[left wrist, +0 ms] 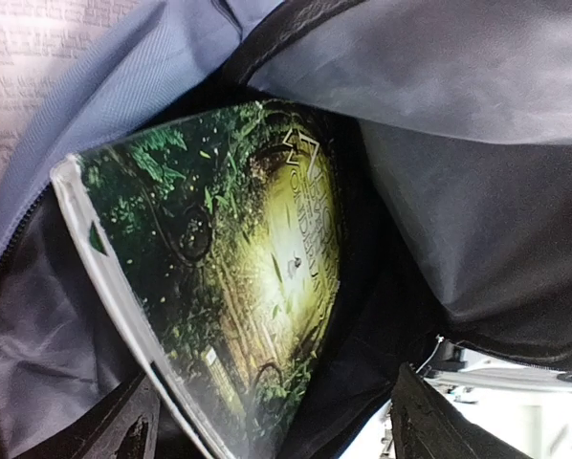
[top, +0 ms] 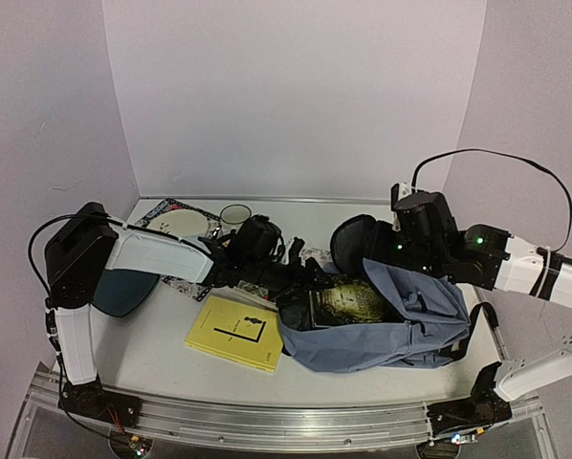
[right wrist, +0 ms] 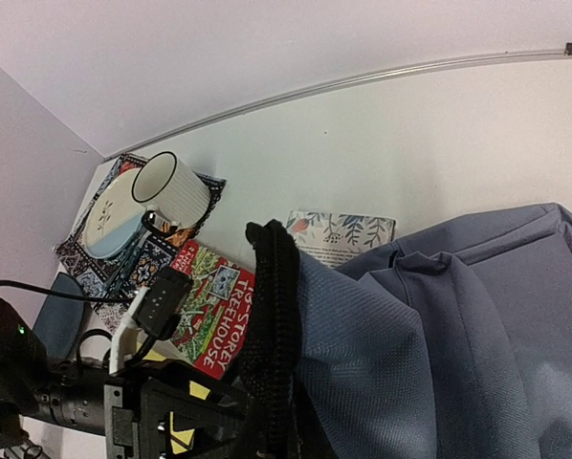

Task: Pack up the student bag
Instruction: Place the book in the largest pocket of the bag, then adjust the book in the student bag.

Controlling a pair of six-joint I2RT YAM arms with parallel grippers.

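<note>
White counter at frame centre: left tool stands at the bag's mouth, right tool is clamped on the student bag; if it slackens, the green book could slide out.

One student bag, four books, one mug, one plate, one mat, one tray

A book lies in the student bag, booklet beside it.
</note>
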